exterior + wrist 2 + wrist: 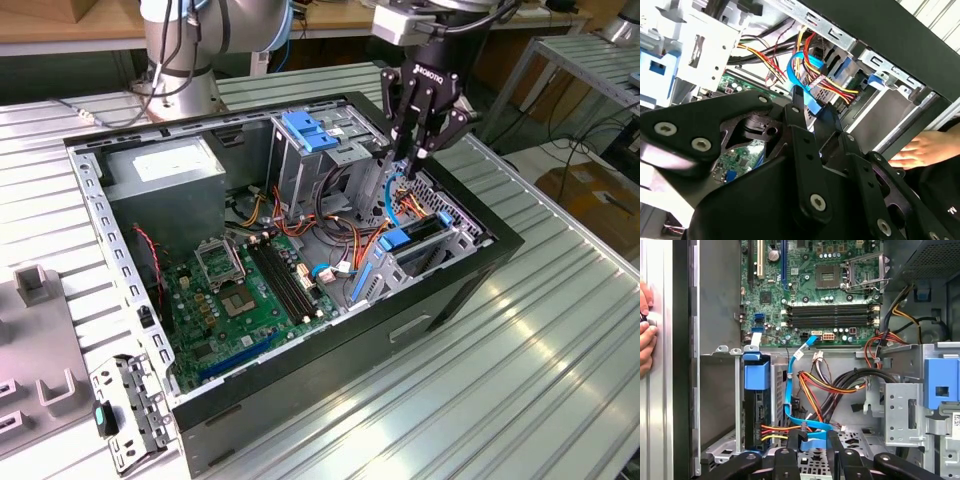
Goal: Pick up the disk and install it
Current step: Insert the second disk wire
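**Disk seated on edge in its bay, tool low over the cables**

Disk (756,410) stood on 1 edge inside the metal bay (720,405) at the corner of the open case (330,360), with a blue tab at its upper end and red-and-yellow wires (772,430) running to its other end. In the exterior view it (405,242) sat just below the tool (408,155), toward that view's right.

By the look of it, the disk would handle as a stiff, fairly heavy metal slab, smooth on its faces and sensitive to knocks. Its 2 plastic side rails or long edges seemed the safer places to hold, well away from the connector end.

The tool (812,440) hung right over a blue flat cable (788,390) beside the bay. It was part open, not pressed together, but whether it was pinching that cable could not be told.

The case lay on its side on the ribbed counter (520,380) and held:
- a green main board (240,300)
- a grey power box (170,175)
- a taller cage (300,170) topped by a blue latch (305,130)
- loose bundles of coloured wiring between them

A person's hand (915,150) was out past the side wall of the case, clear of it.
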